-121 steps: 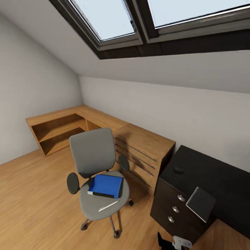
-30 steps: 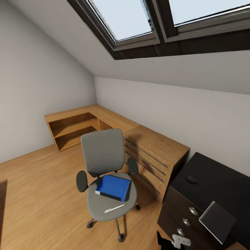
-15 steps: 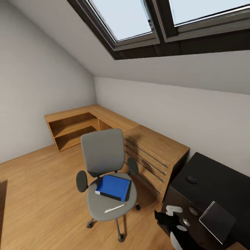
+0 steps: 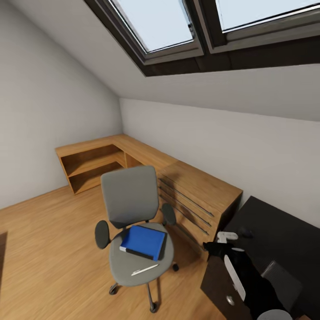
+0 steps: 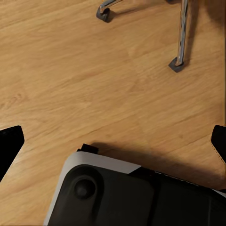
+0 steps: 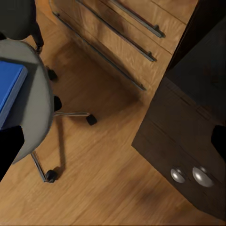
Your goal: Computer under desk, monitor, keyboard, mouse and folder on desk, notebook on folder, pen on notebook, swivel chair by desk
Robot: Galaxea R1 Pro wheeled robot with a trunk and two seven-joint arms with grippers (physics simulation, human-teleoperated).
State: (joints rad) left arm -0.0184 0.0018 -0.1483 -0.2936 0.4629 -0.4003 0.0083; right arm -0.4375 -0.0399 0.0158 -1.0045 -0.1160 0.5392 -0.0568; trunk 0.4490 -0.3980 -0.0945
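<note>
The grey swivel chair [image 4: 130, 195] stands on the wooden floor, left of the black desk [image 4: 284, 226]. On its seat lie the blue folder [image 4: 143, 242] and, nearer the front, the pale pen [image 4: 144, 269]. The small black mouse [image 4: 246, 232] rests on the desk's near-left corner. A flat dark rectangle [image 4: 284, 275], seemingly the notebook, lies at the desk's front edge, partly behind my right arm. My right gripper [image 4: 213, 249] is raised before the desk's drawer unit, open [image 6: 113, 143] and empty, with the folder [image 6: 9, 87] away to its left. My left gripper [image 5: 113, 143] hangs open over bare floor. Monitor, keyboard and computer are out of view.
A light wooden dresser [image 4: 200, 195] with long drawer handles stands between chair and desk, joined to low corner shelving [image 4: 93, 162]. Silver knobs [image 6: 188, 175] mark the desk drawers. Chair castors [image 5: 176, 66] sit near my base [image 5: 117, 193]. Skylights slope overhead.
My right arm has risen from the bottom edge to in front of the desk's drawers, now covering part of the dark rectangle. The view itself shifted slightly. Chair, folder and pen stay put.
</note>
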